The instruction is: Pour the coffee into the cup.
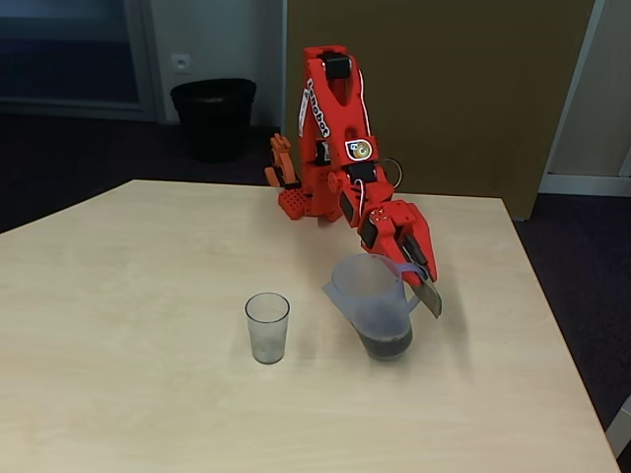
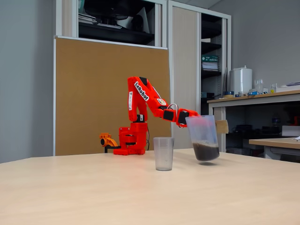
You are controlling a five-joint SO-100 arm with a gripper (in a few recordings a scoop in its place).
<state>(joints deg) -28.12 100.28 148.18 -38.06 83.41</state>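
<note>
- We see an office room with a brown pinboard panel [image 2: 110,93] behind a pale wooden worktop [image 1: 128,296], and a black waste bin [image 1: 213,116] on the dark floor beyond it.
- The orange-red arm [image 1: 330,138] stands at the far edge of the worktop and bends down toward the right of both fixed views.
- Its gripper [image 1: 419,271] is pinched on the handle of a bluish translucent jug [image 1: 375,305]; one finger [image 1: 428,296] runs down the handle side.
- In a fixed view [image 2: 202,138] the jug is lifted just clear of the worktop, tilted a little, with a shadow under its base.
- The coffee [image 1: 385,343] is a dark layer at the bottom of the jug, well below the spout; we see it also in the side view [image 2: 206,152].
- The cup [image 1: 267,327] stands upright on the worktop, to the left of the jug in both fixed views and apart from it.
- From the side [image 2: 163,153] the cup looks clear, and we cannot make out any dark liquid inside.
- Shelving and a side counter with a white canister [image 2: 240,79] stand at the right of the room.
</note>
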